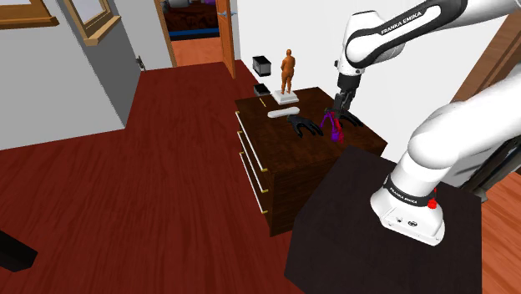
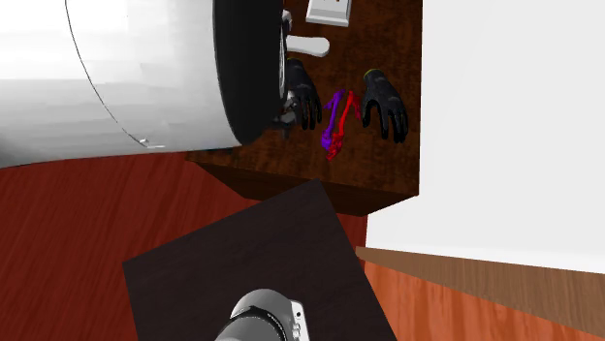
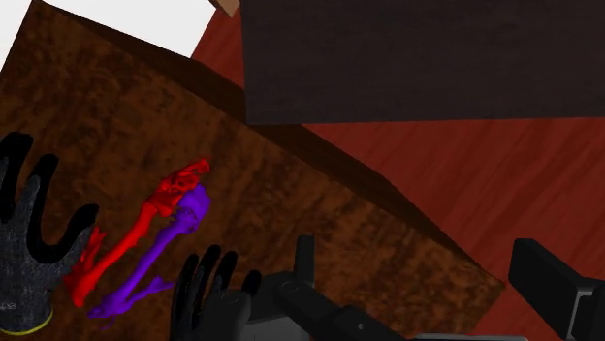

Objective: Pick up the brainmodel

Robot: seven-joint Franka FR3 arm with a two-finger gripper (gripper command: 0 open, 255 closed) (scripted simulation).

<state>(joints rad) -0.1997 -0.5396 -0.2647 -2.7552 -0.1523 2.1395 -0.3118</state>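
Note:
The brain model (image 1: 333, 126) is a thin red and purple branching piece lying on the dark wooden dresser (image 1: 284, 171), between two black gloves (image 1: 304, 125) (image 1: 351, 118). My black gripper (image 1: 341, 106) hangs open well above the dresser top, off to one side of the model, with nothing between its fingers. In the wrist view the model (image 3: 145, 242) lies off to one side of the open gripper (image 3: 417, 276), with one glove (image 3: 202, 288) by the near finger (image 3: 308, 281). From the second exterior view the model (image 2: 336, 124) lies between both gloves (image 2: 303, 97) (image 2: 385, 103), and the arm hides the hand.
An orange figurine (image 1: 287, 71) on a pale base, a white oblong item (image 1: 284, 111) and a black box (image 1: 262, 65) stand at the dresser's far end. The black stand (image 1: 367, 225) adjoins the dresser's near end. A white wall (image 2: 504, 116) runs beside the dresser.

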